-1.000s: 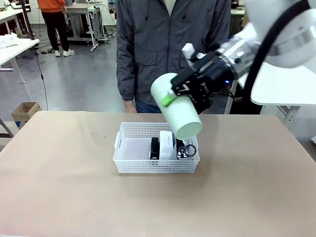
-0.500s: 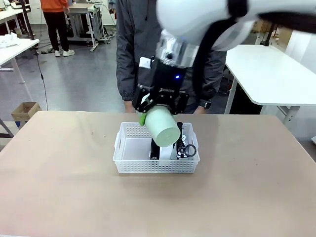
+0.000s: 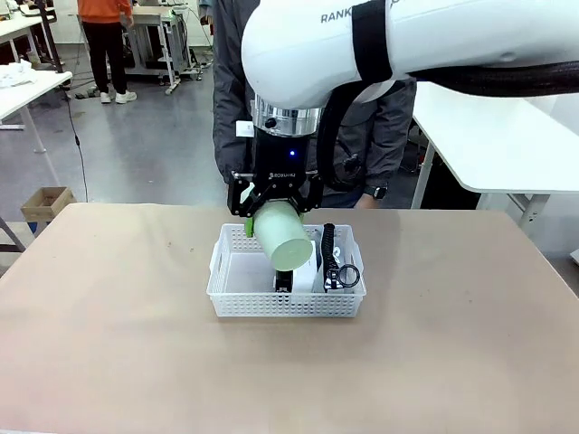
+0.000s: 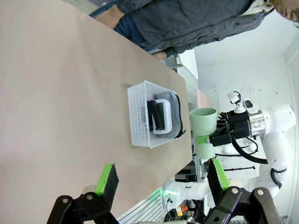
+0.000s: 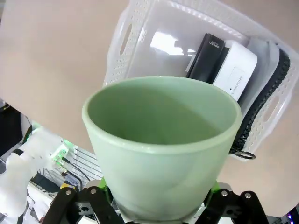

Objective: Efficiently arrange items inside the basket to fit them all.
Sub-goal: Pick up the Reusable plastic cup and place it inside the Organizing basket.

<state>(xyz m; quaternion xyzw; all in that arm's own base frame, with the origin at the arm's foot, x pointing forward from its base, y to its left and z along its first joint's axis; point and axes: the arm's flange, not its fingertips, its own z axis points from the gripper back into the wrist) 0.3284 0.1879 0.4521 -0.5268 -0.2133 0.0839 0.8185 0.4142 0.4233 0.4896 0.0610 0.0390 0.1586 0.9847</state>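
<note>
The place is a robotics lab or workshop hall rather than a home. A bare grey concrete floor [image 3: 154, 154] stretches behind the tan surface [image 3: 109, 344], with no carpet or household furniture. White worktables [image 3: 493, 136] stand to the right and at the far left, and a metal-framed bench on castors [image 3: 154, 41] sits farther back. A cardboard box [image 3: 45, 206] rests on the floor beside a black cable. A person in a grey jacket [image 3: 271, 90] stands at the far side of the surface, and another in an orange top [image 3: 98, 9] stands in the background.
</note>
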